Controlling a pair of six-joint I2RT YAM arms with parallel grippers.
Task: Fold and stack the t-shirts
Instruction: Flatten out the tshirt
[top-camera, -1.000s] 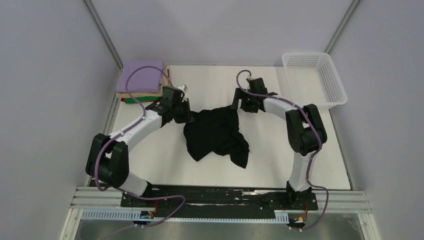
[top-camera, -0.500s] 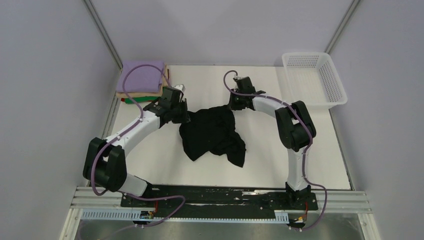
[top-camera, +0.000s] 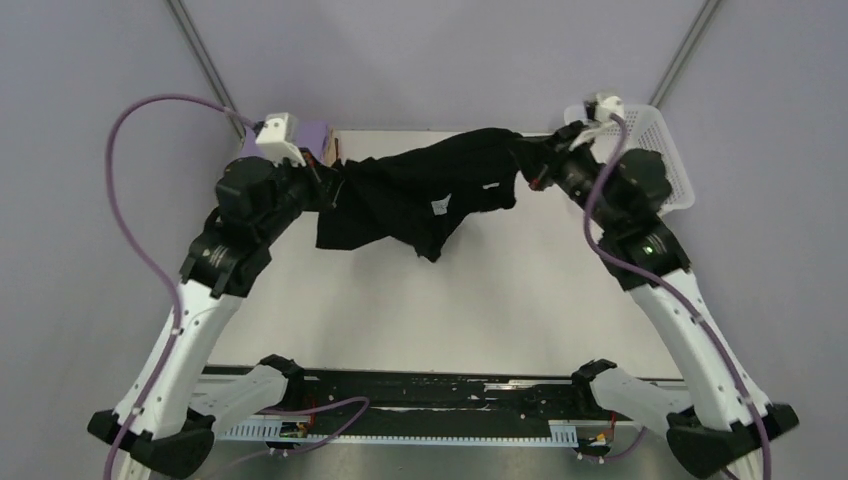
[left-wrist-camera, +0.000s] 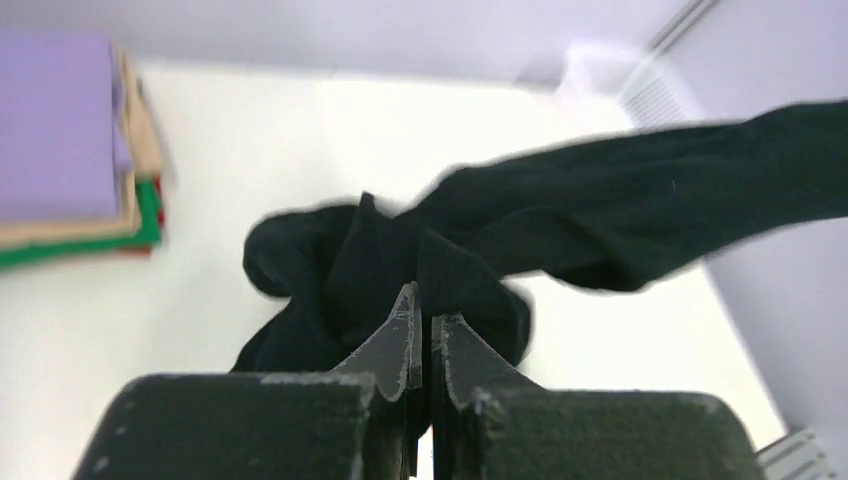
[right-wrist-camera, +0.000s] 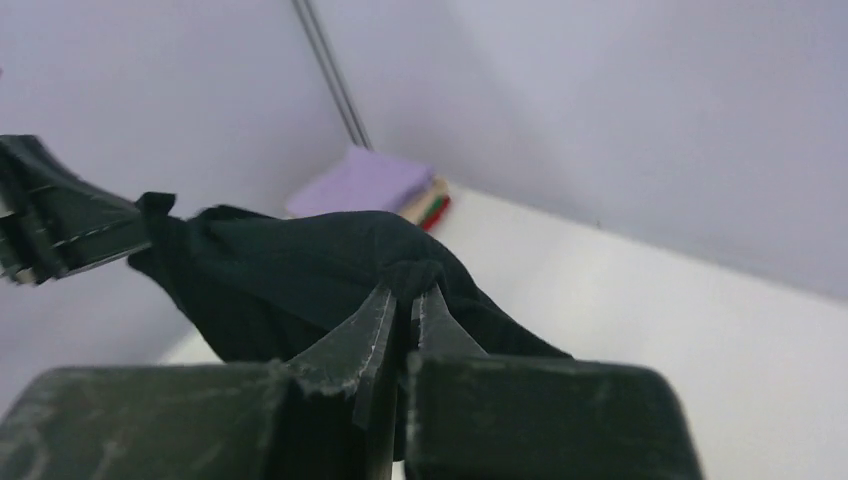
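- The white tabletop lay under both arms.
- The black t-shirt hung in the air over the far part of the tabletop, stretched from one arm to the other. Its middle sagged down in a loose bunch. It looked soft, light and limp, so I judged it would keep no shape by itself. The best places to take hold would be the shoulders or the hem corners, but these were hard to find in the bunch.
- The mesh basket stood at the far right, partly behind the right arm.
- The stack of folded t-shirts, with the lavender one on top, lay in the far left corner.
- The left pincer was closed tight on a fold at the left end of the cloth.
- The right pincer pinched the right end in the same way.
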